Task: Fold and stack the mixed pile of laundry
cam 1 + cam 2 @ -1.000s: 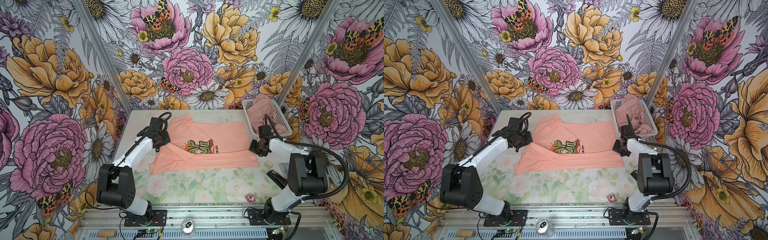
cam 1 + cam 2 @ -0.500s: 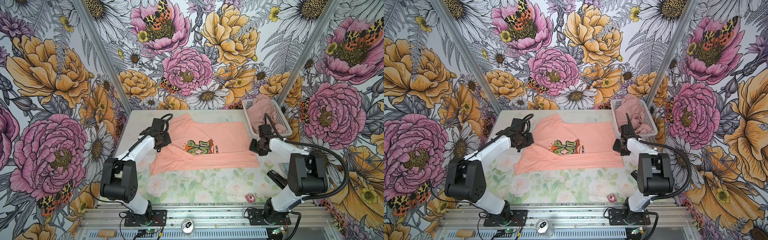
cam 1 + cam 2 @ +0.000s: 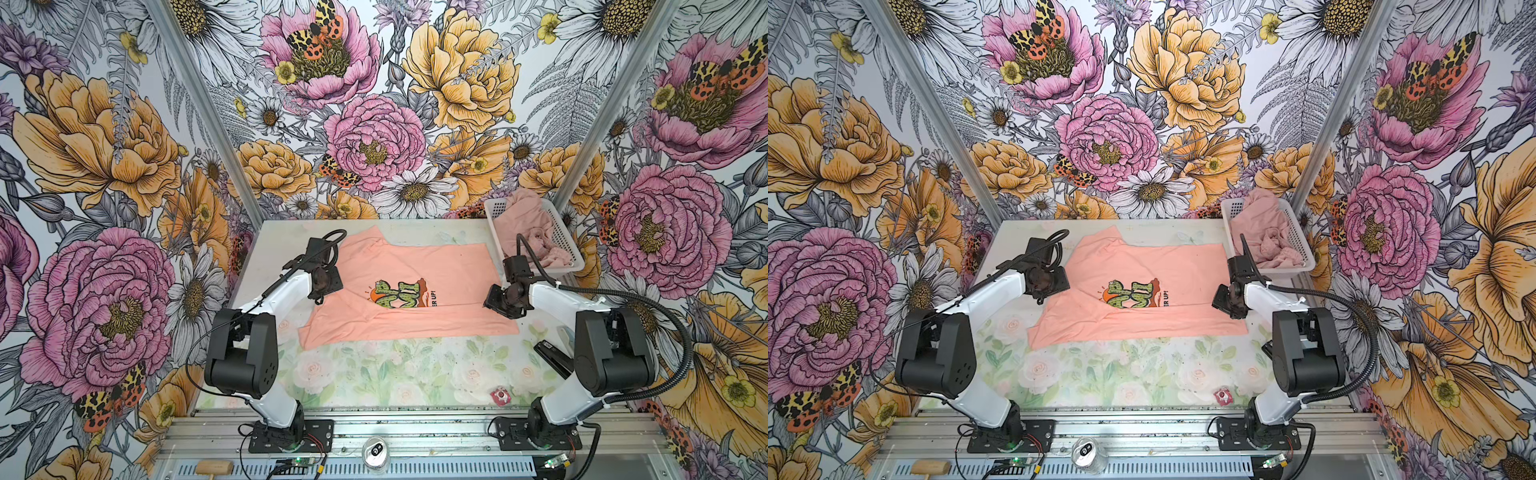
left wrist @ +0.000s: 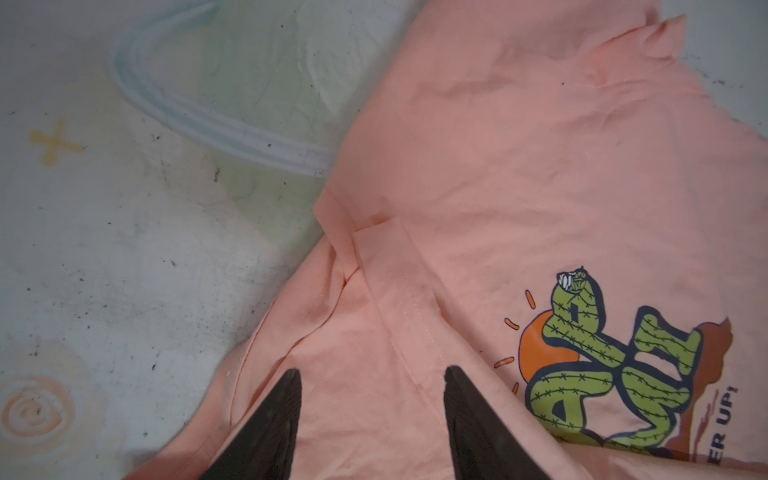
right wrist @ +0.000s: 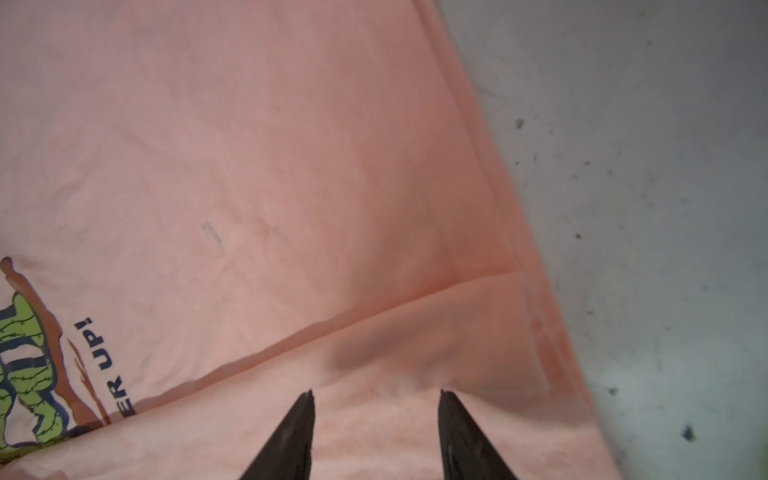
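Observation:
The peach-orange T-shirt [image 3: 419, 266] [image 3: 1154, 266] lies spread on the table in both top views. Its near edge is folded up over the bottom of the green cactus graphic [image 4: 602, 365]. My left gripper [image 3: 322, 291] [image 4: 372, 372] hovers open over the shirt's left side by the sleeve seam, holding nothing. My right gripper [image 3: 496, 303] [image 5: 376, 392] is open over the folded strip at the shirt's right edge, also holding nothing. The dusty-pink garment [image 3: 528, 237] [image 3: 1266, 241] lies crumpled in the white basket [image 3: 561, 237] at the back right.
A black stapler-like object [image 3: 550, 357] lies by the right arm's base, and a small red item [image 3: 500, 395] sits near the front edge. A can [image 3: 375, 453] and a wooden mallet [image 3: 214, 467] rest on the front rail. Flowered walls close in three sides.
Both grippers went from shut to open, the left one first, then the right, letting go of the T-shirt. The shirt now lies flat with its near edge folded over.

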Robot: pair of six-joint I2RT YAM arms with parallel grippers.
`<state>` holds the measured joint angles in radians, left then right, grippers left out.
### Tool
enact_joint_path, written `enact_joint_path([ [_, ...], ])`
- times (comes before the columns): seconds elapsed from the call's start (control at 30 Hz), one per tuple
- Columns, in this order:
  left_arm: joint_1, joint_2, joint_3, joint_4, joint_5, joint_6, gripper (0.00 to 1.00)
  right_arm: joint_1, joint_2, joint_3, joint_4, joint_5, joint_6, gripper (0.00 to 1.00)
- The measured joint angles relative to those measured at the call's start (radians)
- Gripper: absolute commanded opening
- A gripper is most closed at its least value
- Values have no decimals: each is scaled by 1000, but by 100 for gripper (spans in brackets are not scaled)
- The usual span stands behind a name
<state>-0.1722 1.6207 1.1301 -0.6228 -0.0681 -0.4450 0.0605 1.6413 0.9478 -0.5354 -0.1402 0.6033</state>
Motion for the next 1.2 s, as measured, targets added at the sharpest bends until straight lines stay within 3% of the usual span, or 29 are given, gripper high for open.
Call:
enact_joint_path([
  [0.37, -19, -130, -73, 4, 3, -40, 72, 0, 98, 95, 27, -19, 68, 51],
  [0.83, -245, -99, -180, 45, 58, -212, 72, 2, 144, 201, 63, -23, 89, 51],
  [1.07, -298, 2, -172, 75, 61, -262, 71, 2, 37, 118, 68, -34, 100, 51],
  [1.2, -312, 38, -153, 82, 61, -276, 62, 2, -62, 67, 65, -41, 113, 51],
])
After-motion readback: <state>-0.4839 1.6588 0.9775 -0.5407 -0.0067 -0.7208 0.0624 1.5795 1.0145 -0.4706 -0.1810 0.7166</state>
